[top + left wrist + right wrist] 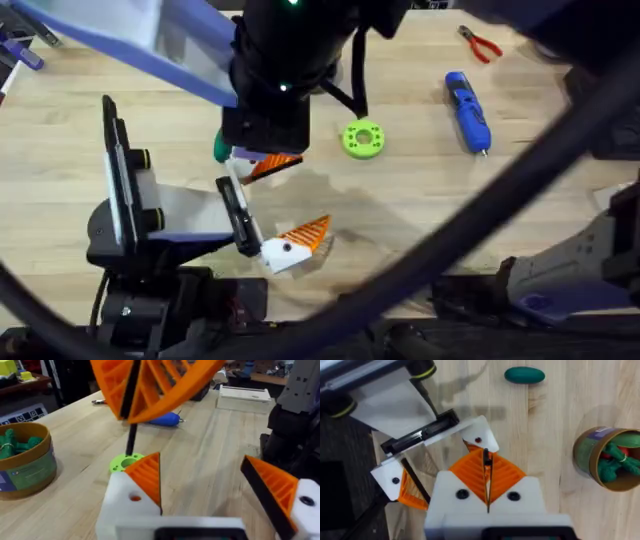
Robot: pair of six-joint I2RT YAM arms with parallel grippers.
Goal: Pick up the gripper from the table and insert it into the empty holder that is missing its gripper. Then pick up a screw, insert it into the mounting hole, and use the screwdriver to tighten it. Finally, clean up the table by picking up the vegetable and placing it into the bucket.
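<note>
Counted one screwdriver (467, 110), one pair of pliers (480, 43), one green ring (362, 139), one vegetable (524, 374) and one bucket (607, 457). Found the left end effector (205, 480) spread wide with nothing between its fingers. Noted two orange tips on it: the gripper (147, 475) seated on the holder (122, 505) at one side, and a ribbed tip on the other finger. Found the right end effector (487, 480) hanging directly over the holder but apart from it. Recorded its two orange pads as closed together, with a thin dark screw gripped between them. Located the ring just beyond the holder and the screwdriver farther off, well apart from both end effectors. Located the pliers near the far edge of the tabletop (420, 200). Found the vegetable lying alone on bare wood, apart from the bucket. Observed green and red items already inside the bucket. Noted open tabletop between ring and screwdriver, and between the left end effector and the near edge. Could not judge parts of the overhead view, hidden behind the right arm and a dark cable.
</note>
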